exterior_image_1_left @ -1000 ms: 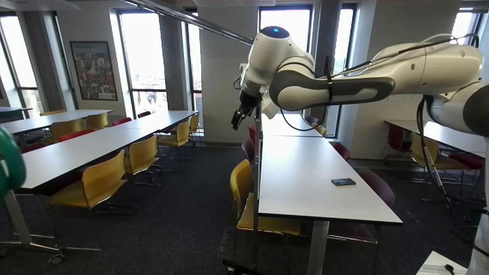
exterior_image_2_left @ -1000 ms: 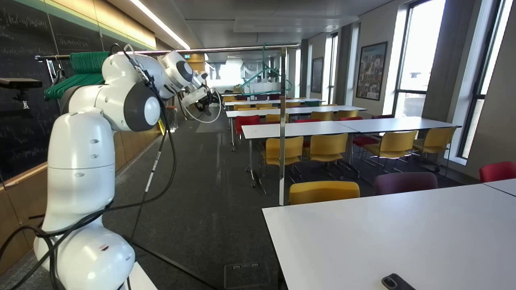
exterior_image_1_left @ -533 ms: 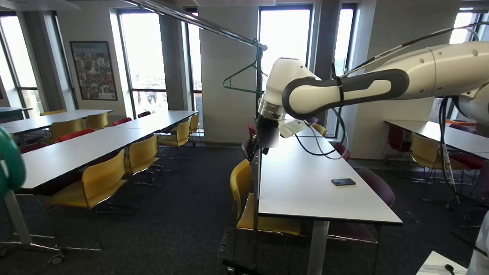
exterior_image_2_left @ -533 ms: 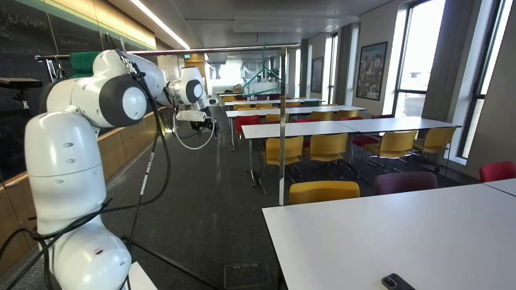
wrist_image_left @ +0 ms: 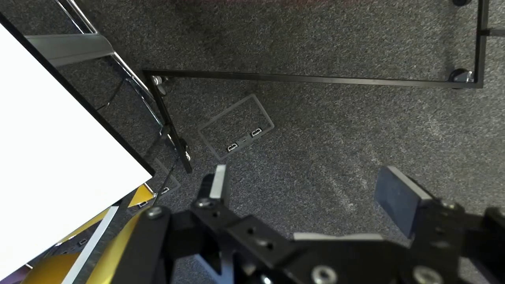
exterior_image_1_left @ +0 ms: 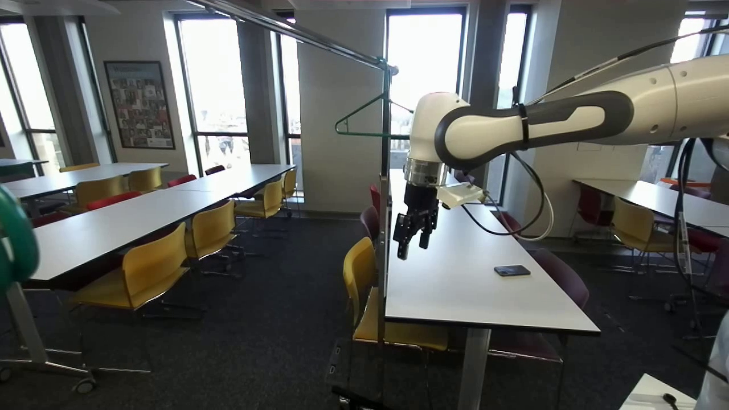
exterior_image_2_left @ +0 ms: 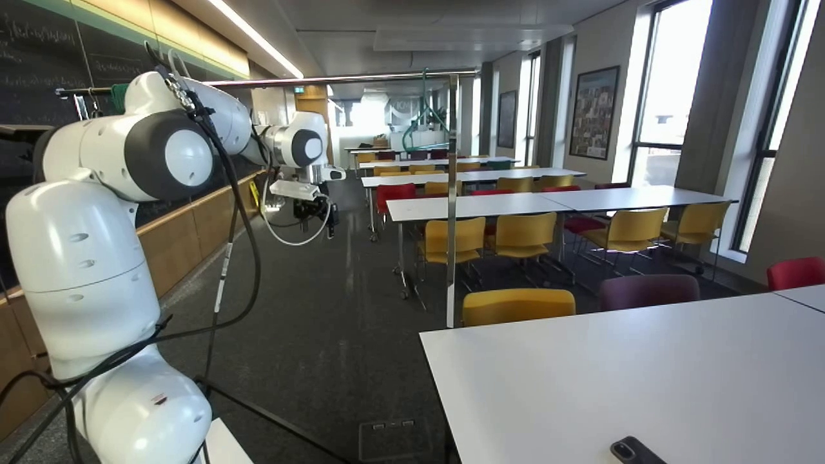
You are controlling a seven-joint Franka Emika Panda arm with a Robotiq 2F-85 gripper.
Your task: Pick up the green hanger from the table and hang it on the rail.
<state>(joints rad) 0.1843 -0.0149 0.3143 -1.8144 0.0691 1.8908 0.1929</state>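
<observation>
The green hanger [exterior_image_1_left: 360, 134] hangs by its hook from the rail [exterior_image_1_left: 307, 37], close to the end by the upright post. In an exterior view the hanger [exterior_image_2_left: 424, 115] and the rail [exterior_image_2_left: 380, 78] show too. My gripper [exterior_image_1_left: 414, 248] points down, below and apart from the hanger. The gripper also shows in an exterior view [exterior_image_2_left: 330, 229], partly hidden behind its cable and mount. In the wrist view the gripper [wrist_image_left: 303, 173] has its fingers wide apart with only floor between them. The white table [exterior_image_1_left: 450, 290] bears no hanger; its corner shows in the wrist view [wrist_image_left: 71, 165].
A dark phone [exterior_image_1_left: 512, 271] lies on the table. The rail's upright post [exterior_image_1_left: 384, 228] stands beside the table edge, its black base [wrist_image_left: 315, 78] on the floor. More green hangers [exterior_image_2_left: 119, 96] hang at the rail's far end, partly behind the arm. Yellow chairs [exterior_image_1_left: 360, 265] flank the table.
The arm has drawn back from the rail, and the gripper has lowered and turned to point down. The hanger, earlier hidden behind the arm in an exterior view, now shows and has turned slightly.
</observation>
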